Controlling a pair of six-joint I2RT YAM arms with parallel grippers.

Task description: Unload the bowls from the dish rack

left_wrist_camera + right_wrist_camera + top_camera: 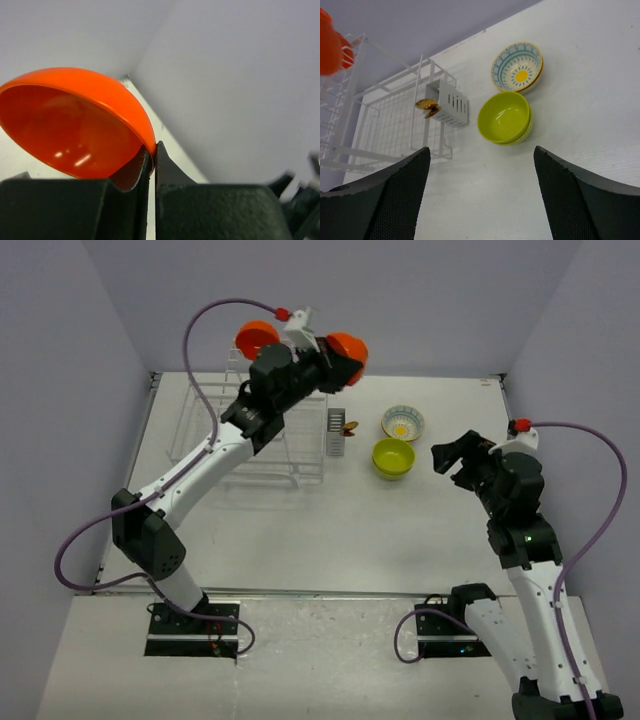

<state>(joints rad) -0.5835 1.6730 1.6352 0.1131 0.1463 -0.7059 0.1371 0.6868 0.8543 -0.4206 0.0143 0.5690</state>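
My left gripper (345, 362) is shut on the rim of an orange bowl (347, 347), held high above the right end of the white wire dish rack (220, 425); the left wrist view shows the bowl (75, 120) pinched between the fingers. A second orange bowl (256, 337) stands on the rack's upper tier. On the table right of the rack sit a lime-green bowl (393, 458) and a pale flower-patterned bowl (403, 423); both show in the right wrist view, green (505, 117) and patterned (517, 66). My right gripper (450, 455) is open and empty, right of the green bowl.
A small grey cutlery basket (335, 432) hangs on the rack's right end, with a golden utensil (427, 106) in it. Walls enclose the table on the left, back and right.
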